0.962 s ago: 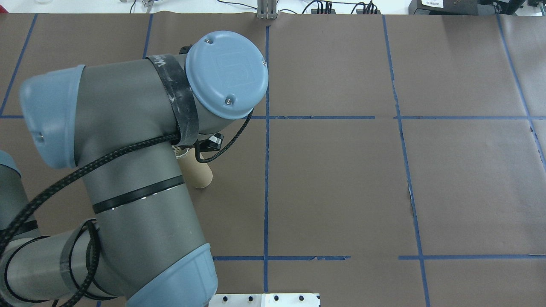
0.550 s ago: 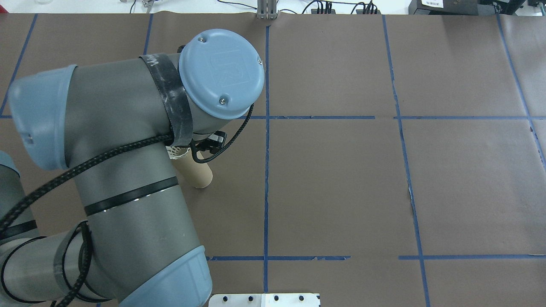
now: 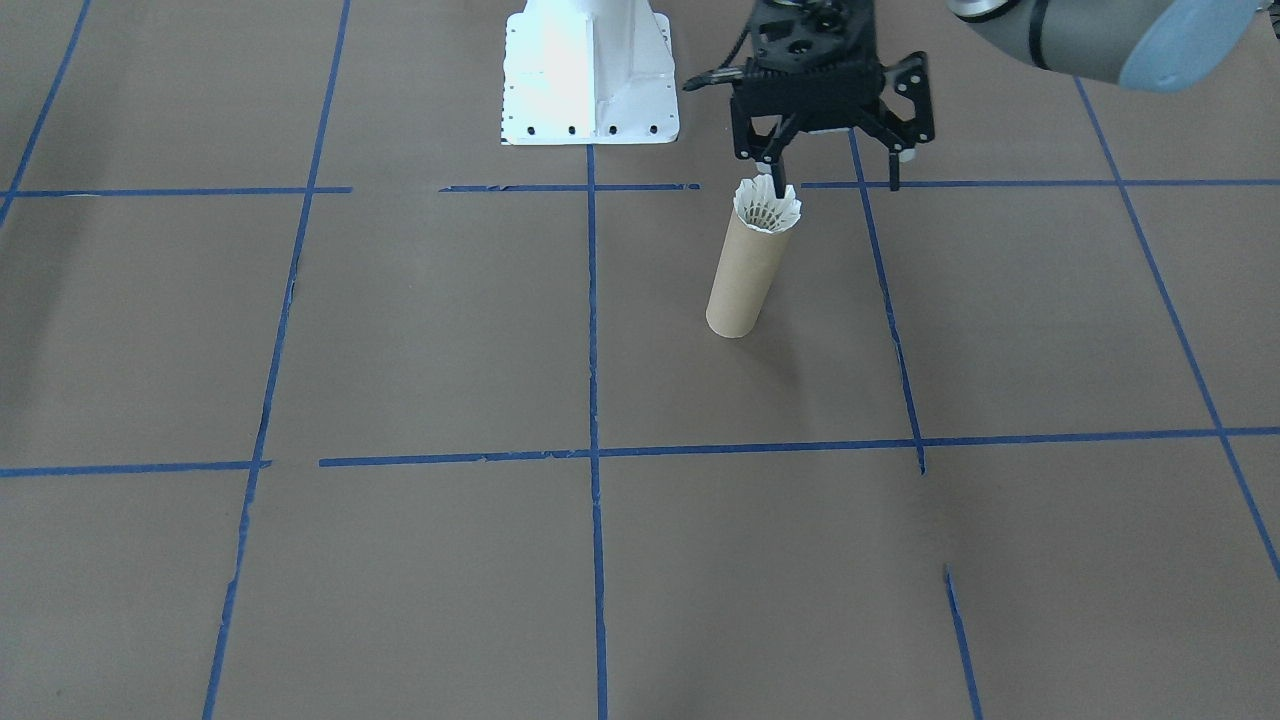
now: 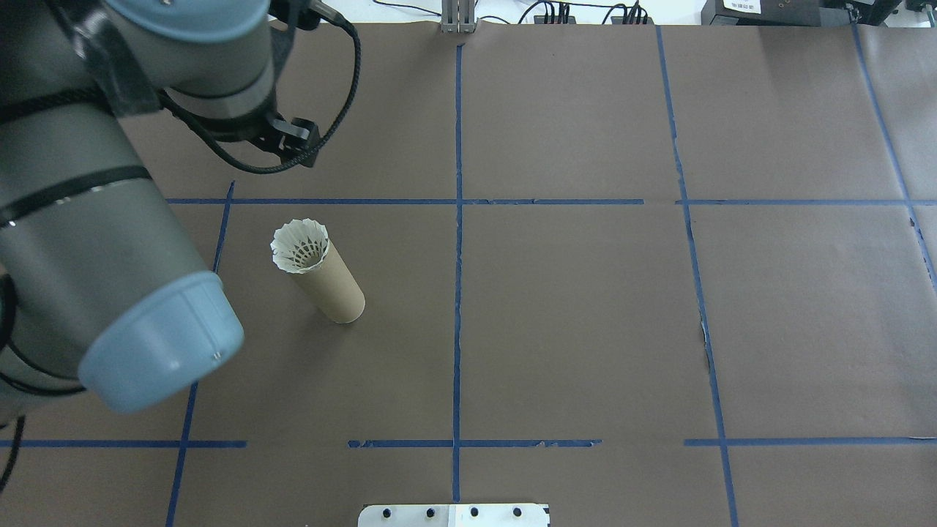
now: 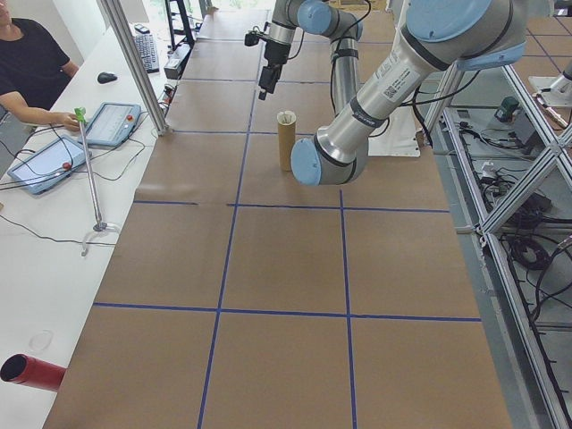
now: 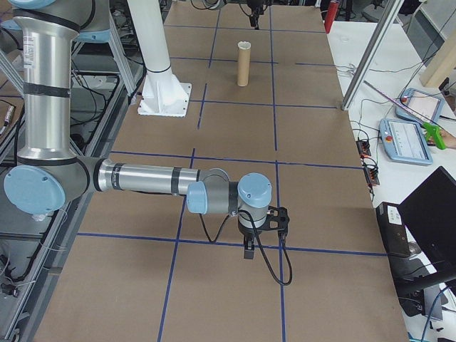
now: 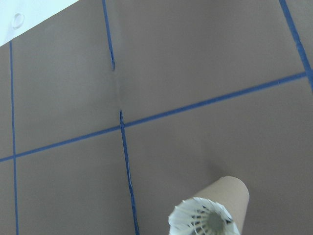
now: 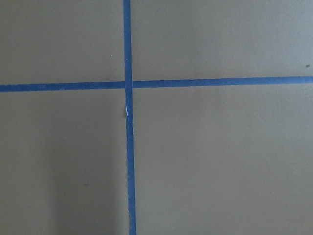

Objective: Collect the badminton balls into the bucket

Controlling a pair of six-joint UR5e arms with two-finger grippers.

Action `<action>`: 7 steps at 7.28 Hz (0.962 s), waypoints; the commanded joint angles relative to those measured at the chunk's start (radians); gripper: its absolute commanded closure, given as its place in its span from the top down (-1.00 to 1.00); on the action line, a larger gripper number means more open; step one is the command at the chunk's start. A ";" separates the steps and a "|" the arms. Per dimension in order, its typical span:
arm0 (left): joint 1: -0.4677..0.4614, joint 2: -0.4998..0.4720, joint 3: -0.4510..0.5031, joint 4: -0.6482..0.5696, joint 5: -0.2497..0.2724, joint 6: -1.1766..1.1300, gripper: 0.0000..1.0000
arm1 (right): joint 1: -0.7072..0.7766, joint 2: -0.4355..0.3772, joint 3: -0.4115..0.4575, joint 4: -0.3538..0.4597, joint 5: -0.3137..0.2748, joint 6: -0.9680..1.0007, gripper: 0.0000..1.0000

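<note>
The bucket (image 3: 740,280) is a brown cardboard tube standing upright on the brown table paper, also in the overhead view as bucket (image 4: 335,287). A white feather badminton ball (image 3: 767,208) sits skirt-up in its mouth, with the skirt rim standing above the tube's edge; badminton ball (image 4: 300,246) and badminton ball (image 7: 204,221) show the same. My left gripper (image 3: 835,182) hangs open and empty just above and behind the tube's top, toward the robot's left. My right gripper (image 6: 249,246) hovers low over bare paper far from the tube; I cannot tell its state.
The white robot base (image 3: 588,70) stands behind the tube. Blue tape lines grid the paper. A person sits at a side bench (image 5: 54,170) with tablets beyond the table's far edge. My left arm's elbow (image 4: 157,344) hangs over the table beside the tube.
My left arm has risen and drawn back from the tube toward the table's far left. The tube's mouth with the badminton ball, covered by the wrist before, now shows in full.
</note>
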 commanded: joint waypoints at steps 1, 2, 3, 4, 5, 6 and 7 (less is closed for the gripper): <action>-0.214 0.192 0.041 -0.279 -0.165 0.251 1.00 | 0.000 0.000 0.000 0.000 0.000 0.000 1.00; -0.295 0.232 0.109 -0.349 -0.269 0.309 1.00 | 0.000 0.000 0.000 0.000 0.000 0.000 1.00; -0.368 0.275 0.183 -0.407 -0.375 0.371 1.00 | 0.000 0.000 0.000 0.000 0.000 0.000 1.00; -0.394 0.369 0.193 -0.485 -0.438 0.479 1.00 | 0.000 0.000 0.000 0.000 0.000 0.000 1.00; -0.399 0.434 0.220 -0.568 -0.475 0.488 1.00 | 0.000 0.000 0.000 0.000 0.000 0.000 1.00; -0.404 0.436 0.236 -0.578 -0.484 0.496 1.00 | 0.000 0.000 0.000 0.000 0.000 0.000 1.00; -0.417 0.450 0.278 -0.606 -0.483 0.500 1.00 | 0.000 0.000 0.000 0.000 0.000 0.000 1.00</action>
